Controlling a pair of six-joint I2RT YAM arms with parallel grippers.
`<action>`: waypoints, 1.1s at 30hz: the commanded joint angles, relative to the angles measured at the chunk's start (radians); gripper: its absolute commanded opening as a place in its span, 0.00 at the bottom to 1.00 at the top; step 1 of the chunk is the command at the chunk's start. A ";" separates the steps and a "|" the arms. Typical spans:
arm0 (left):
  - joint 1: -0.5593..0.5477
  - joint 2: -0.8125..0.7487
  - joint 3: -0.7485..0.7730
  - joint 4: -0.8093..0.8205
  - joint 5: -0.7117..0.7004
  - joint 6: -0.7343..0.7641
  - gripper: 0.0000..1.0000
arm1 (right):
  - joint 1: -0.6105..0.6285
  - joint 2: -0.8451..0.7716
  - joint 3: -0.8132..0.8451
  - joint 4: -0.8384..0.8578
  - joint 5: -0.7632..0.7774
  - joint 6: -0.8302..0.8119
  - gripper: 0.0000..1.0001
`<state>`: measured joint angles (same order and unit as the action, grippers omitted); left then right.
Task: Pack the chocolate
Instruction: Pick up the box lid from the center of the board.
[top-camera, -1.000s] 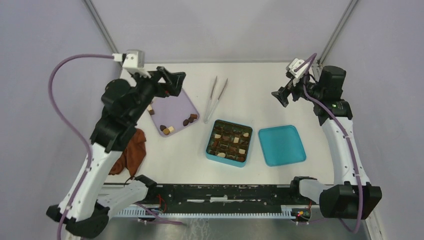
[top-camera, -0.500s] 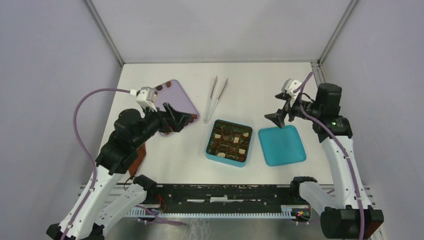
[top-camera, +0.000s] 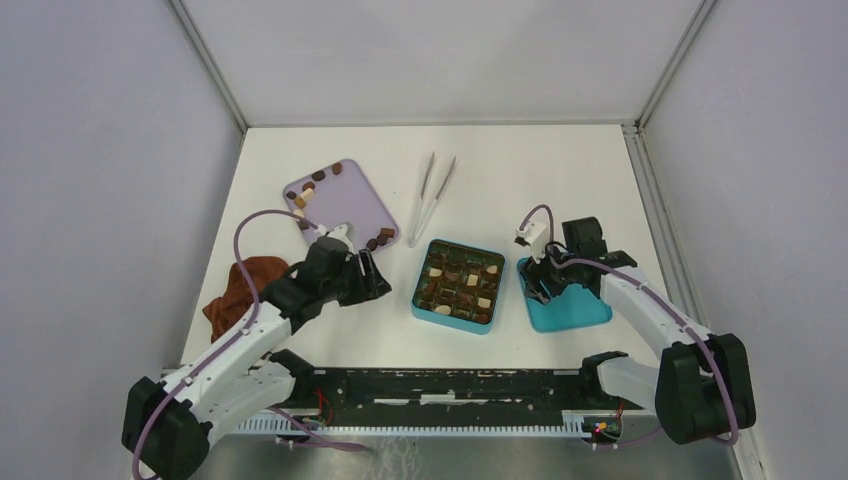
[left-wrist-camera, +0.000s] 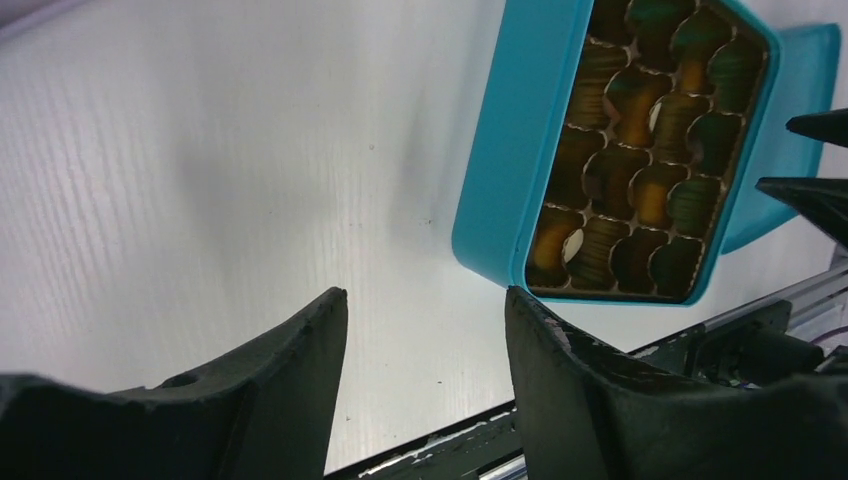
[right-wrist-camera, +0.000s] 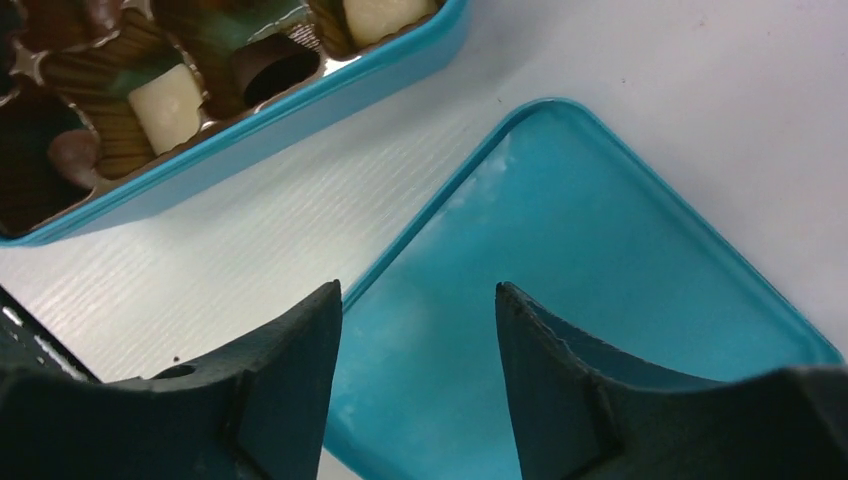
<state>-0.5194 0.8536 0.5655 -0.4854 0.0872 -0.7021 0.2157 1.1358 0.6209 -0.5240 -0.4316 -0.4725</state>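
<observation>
Top external view shows the white bench (top-camera: 500, 170) as the largest surface. It looks faintly ribbed in the wrist views and is walled by pale panels (top-camera: 430, 60). Its far half and right-hand strip give open room, while a black rail (top-camera: 450, 385) fills the near edge.

A crumpled reddish-brown cloth (top-camera: 235, 295) lies at the left margin. Beyond it sits a lilac tray (top-camera: 350, 200) with rounded corners, and loose chocolate (top-camera: 320, 176) lies along its far rim and near its right corner.

At the centre is a square teal box (top-camera: 455, 322) with a grid of crinkled brown cups. Most of the cups hold dark, tan or cream pieces. Its flat, glossy lid (top-camera: 585, 305) lies just to the right, separated by a narrow strip of bench. Pale tweezers (top-camera: 430, 200) lie beyond the box, legs spreading toward the far side.

The left end effector (left-wrist-camera: 425, 300) hovers low over bare bench just left of the box, jaws partly apart and empty. The right end effector (right-wrist-camera: 418, 290) hangs over the lid's corner nearest the box, jaws likewise moderately apart and holding nothing.
</observation>
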 joint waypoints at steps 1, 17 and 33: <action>-0.091 0.085 -0.021 0.113 -0.097 -0.063 0.63 | 0.004 0.049 -0.017 0.169 0.051 0.134 0.59; -0.271 0.277 -0.029 0.191 -0.232 -0.108 0.59 | 0.031 0.173 -0.046 0.265 0.077 0.353 0.41; -0.346 0.388 0.029 0.256 -0.159 -0.094 0.59 | 0.063 0.224 0.034 0.180 0.307 0.298 0.34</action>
<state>-0.8425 1.2331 0.5488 -0.3019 -0.0917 -0.7727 0.2798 1.3636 0.6277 -0.3038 -0.2615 -0.1402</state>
